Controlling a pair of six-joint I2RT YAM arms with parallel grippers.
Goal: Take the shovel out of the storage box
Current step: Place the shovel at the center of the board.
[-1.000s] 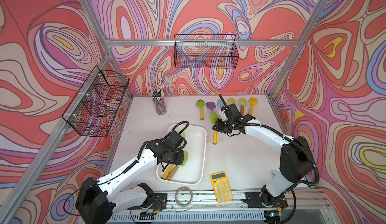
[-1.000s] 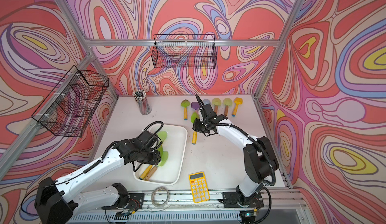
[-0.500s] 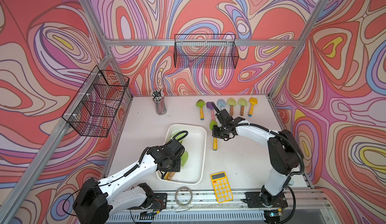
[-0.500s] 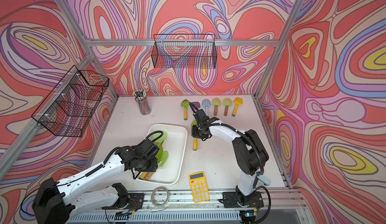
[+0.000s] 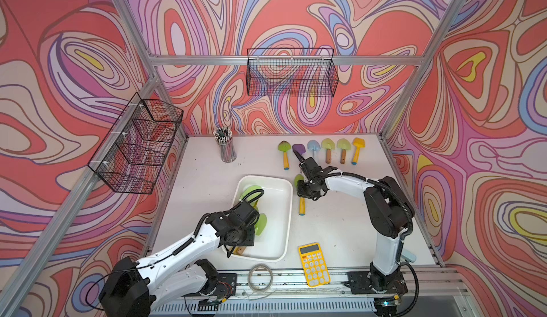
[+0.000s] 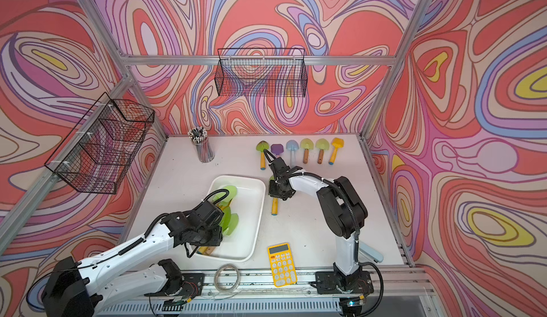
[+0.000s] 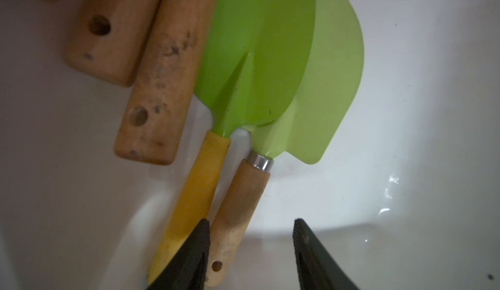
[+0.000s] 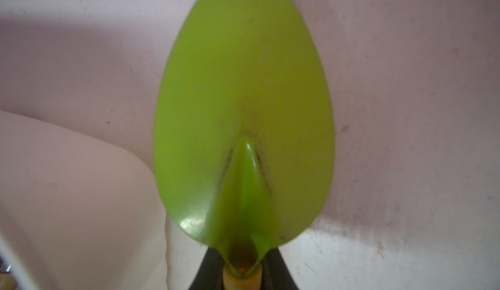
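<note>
Biggest first: white worktop (image 5: 340,226) under everything. Then the left arm (image 5: 183,247) reaching in from the front and the right arm (image 5: 349,182) folded low near the middle. Next the storage box (image 5: 276,238), front half of the worktop on the left arm's side, holding a heap of green-bladed shovels. Along the back, a row of six shovels (image 5: 328,145), blades toward the wall.

Now the left claw (image 7: 250,221): apart, down inside the box, straddling the wooden-handled shovel (image 7: 242,194). One fingertip (image 7: 197,245) right against that handle and overlapping the yellow-handled shovel (image 7: 197,188) beside it, other one well clear. Not clamped on anything.

And the right claw (image 8: 242,272): clamped on the neck of the pointed green shovel (image 8: 243,99), already outside the box, just beside its wall on the right arm's side. Can't tell whether touching the worktop or just above.

Yellow calculator (image 5: 313,265) at the front, beside the box's near corner. Smaller still, pencil cup (image 5: 228,149) at the back and a coil of cable (image 5: 260,274) on the front rail.
</note>
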